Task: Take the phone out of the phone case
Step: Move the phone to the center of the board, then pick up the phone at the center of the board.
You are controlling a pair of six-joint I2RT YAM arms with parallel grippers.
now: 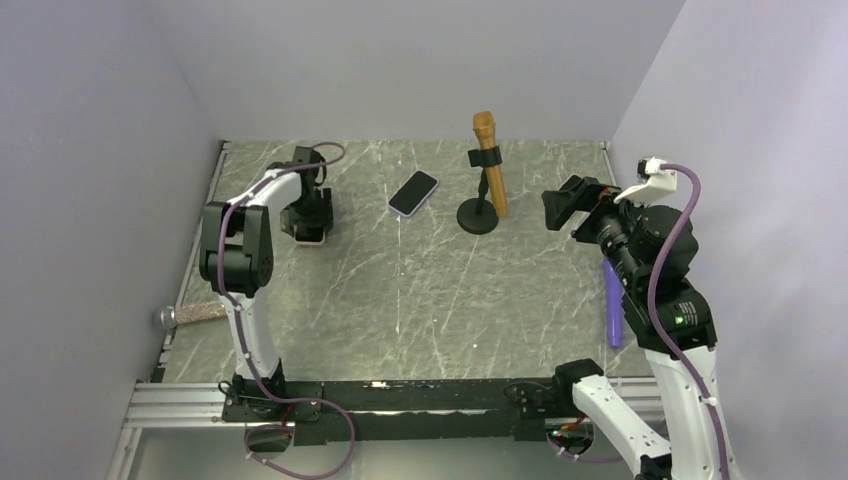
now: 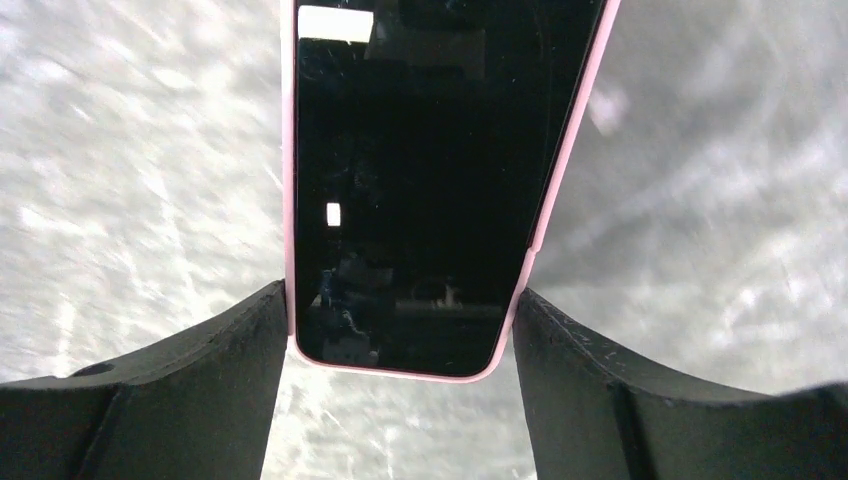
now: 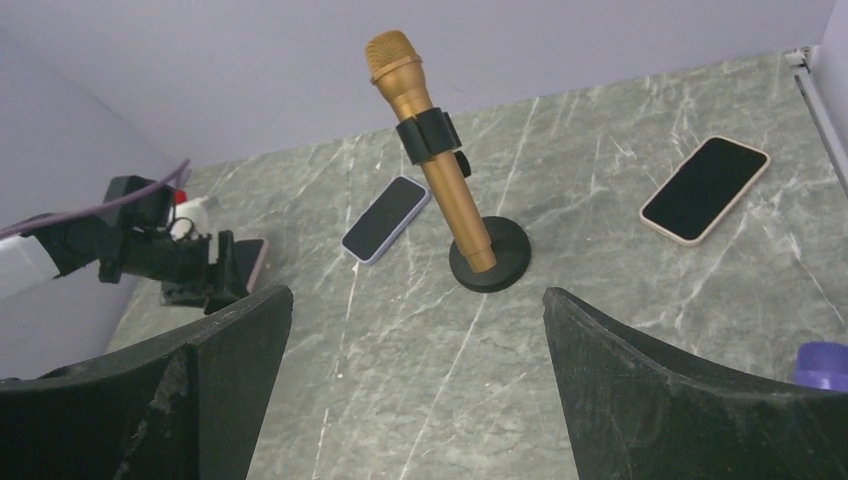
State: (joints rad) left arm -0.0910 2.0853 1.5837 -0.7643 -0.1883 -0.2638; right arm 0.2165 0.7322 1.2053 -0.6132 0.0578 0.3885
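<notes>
The phone [image 2: 420, 180] sits inside its pink phone case [image 2: 400, 368] at the far left, clamped by the left gripper [image 2: 402, 300]. Its far end is cut off. The right gripper [image 3: 415, 300] hangs open.

Pink rim on phone case [image 2: 289, 150]; phone [image 2: 430, 180] screen glossy black. The table [image 1: 420, 300] is grey-green marble with white veining. Gold microphone [image 1: 489, 160] on black round stand [image 1: 479, 216]. Far centre, second phone [image 1: 414, 193]: black screen, pale lilac edge. Near right: purple cylinder [image 1: 611, 305]. Purple cables [image 1: 694, 200]; pale lavender walls [image 1: 400, 60].

Lavender walls [image 1: 400, 60]; seemingly marble table [image 1: 420, 300].
</notes>
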